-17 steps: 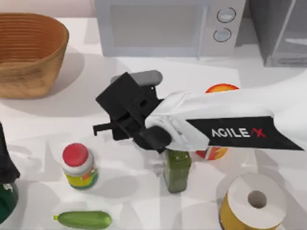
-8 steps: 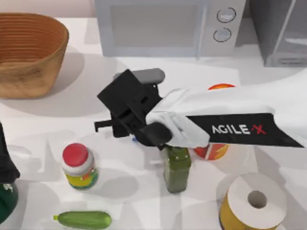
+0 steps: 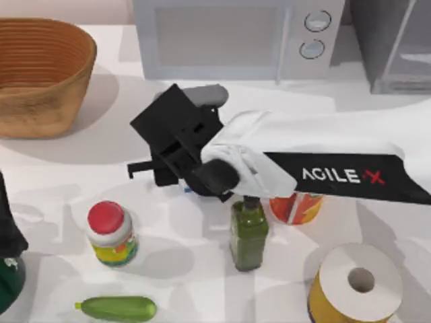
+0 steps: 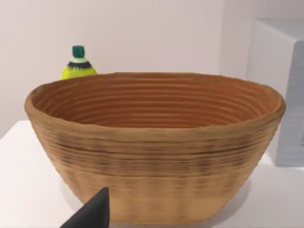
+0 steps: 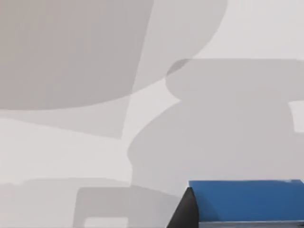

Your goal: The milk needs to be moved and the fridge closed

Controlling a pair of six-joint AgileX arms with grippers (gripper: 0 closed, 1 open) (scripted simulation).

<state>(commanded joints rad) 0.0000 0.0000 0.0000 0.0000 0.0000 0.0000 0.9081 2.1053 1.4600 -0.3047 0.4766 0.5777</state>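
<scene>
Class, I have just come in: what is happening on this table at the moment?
The right arm reaches across the table from the top view's right, its right gripper low over the middle, just above the green bottle. In the right wrist view the blue top of the milk sits right by a dark finger, though a firm hold cannot be confirmed. The fridge stands at the back right corner. The left gripper is parked at the left, facing the wicker basket.

The right arm's black gripper (image 3: 183,176) has drifted slightly toward nine o'clock and up toward twelve since a second ago. The white forearm has swung higher toward twelve o'clock, now covering the top of the orange patterned cup (image 3: 294,206).
</scene>
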